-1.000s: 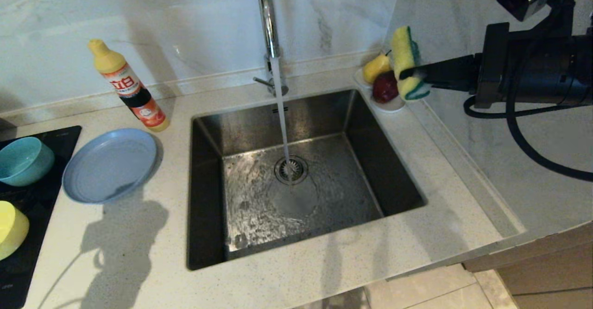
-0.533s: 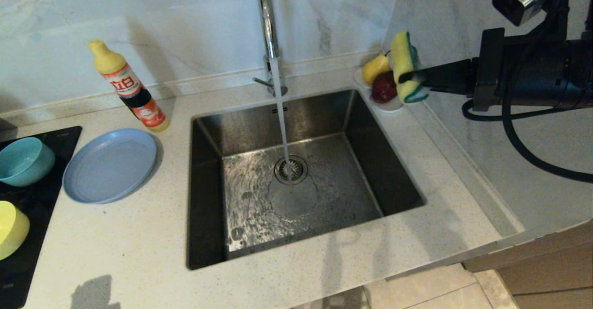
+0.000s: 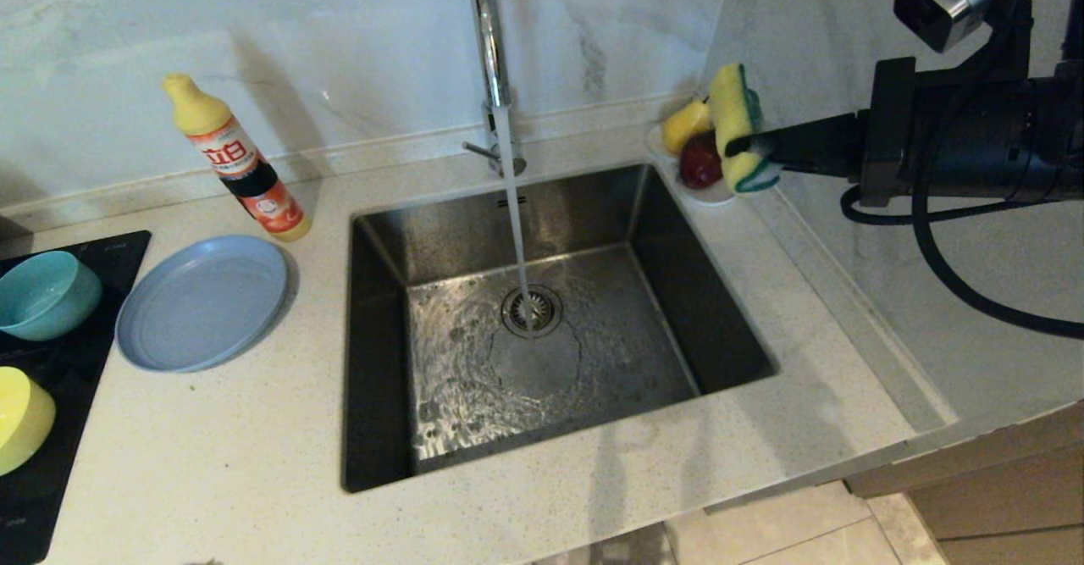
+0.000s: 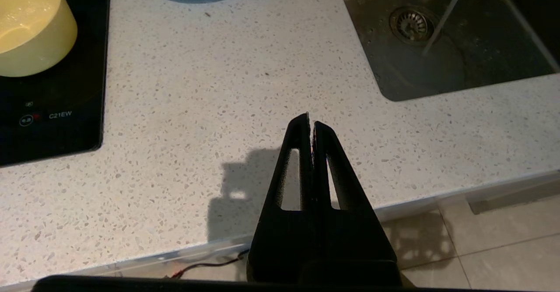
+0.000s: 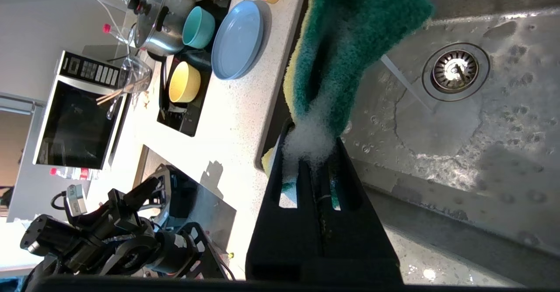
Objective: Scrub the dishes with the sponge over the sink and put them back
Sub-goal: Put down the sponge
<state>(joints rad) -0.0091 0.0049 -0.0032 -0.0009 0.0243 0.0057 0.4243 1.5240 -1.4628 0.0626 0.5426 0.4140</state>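
My right gripper (image 3: 747, 143) is shut on the yellow-and-green sponge (image 3: 733, 120), held in the air above the sink's far right corner. White foam covers the sponge (image 5: 345, 42) where the fingers (image 5: 273, 169) squeeze it. The steel sink (image 3: 652, 226) has water running from the tap (image 3: 491, 48) onto its drain. The grey-blue plate (image 3: 201, 302) lies on the counter left of the sink. The teal bowl (image 3: 47, 294) and yellow bowl (image 3: 21, 417) sit on the black hob. My left gripper (image 4: 309, 123) is shut and empty above the counter's front edge, out of the head view.
A detergent bottle (image 3: 237, 158) stands behind the plate. A white saucer with fruit (image 3: 707, 192) sits at the sink's far right corner, just under the sponge. The black hob (image 3: 51, 480) fills the left edge. A marble wall rises along the right side.
The left arm's shadow has slid off the counter toward its front edge and gone from the head view. The right gripper with the sponge has barely moved.
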